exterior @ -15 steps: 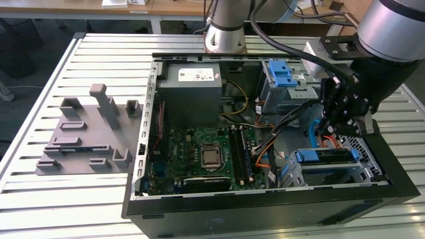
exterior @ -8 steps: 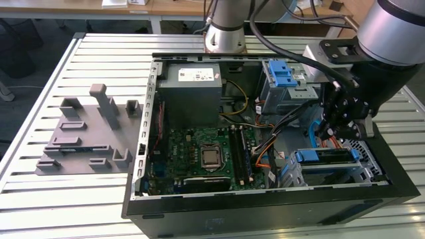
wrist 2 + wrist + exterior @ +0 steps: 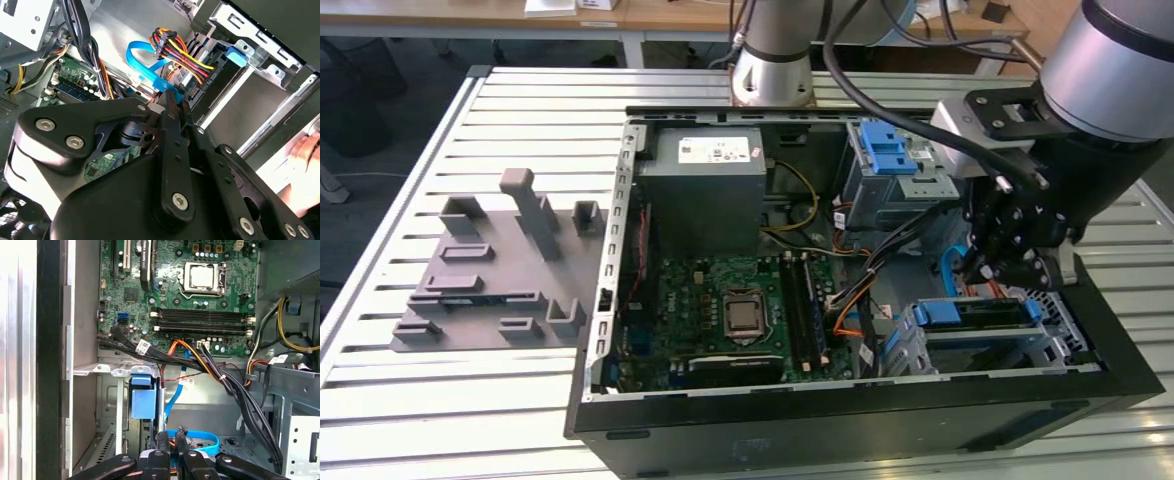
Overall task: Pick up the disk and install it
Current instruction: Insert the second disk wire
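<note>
Disk (image 3: 977, 312) sits bayed; closed pincer (image 3: 1007, 272) hangs above.

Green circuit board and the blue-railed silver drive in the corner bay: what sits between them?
Exterior view: black and orange cables lie between the green circuit board and the blue-railed silver disk.

No legible text can be made out; print is seen on the power supply's white sticker (image 3: 716, 150), but it cannot be read.
</note>
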Robot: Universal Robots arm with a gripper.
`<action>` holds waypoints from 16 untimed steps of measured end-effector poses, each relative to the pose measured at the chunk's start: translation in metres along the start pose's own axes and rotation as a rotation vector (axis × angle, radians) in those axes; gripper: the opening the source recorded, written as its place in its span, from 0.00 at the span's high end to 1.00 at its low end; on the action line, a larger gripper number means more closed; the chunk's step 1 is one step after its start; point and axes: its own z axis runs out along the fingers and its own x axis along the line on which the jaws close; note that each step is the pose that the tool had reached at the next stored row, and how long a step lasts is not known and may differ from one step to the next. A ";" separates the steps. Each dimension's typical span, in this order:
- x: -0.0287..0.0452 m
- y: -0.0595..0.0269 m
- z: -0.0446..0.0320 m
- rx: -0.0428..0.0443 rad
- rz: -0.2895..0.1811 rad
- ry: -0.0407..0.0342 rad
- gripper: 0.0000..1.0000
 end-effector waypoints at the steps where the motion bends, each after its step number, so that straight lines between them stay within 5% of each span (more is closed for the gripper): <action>1: 0.0006 0.0003 0.0002 0.0016 -0.002 0.0000 0.84; 16: 0.0094 0.0019 0.0039 0.0082 -0.004 0.0000 0.84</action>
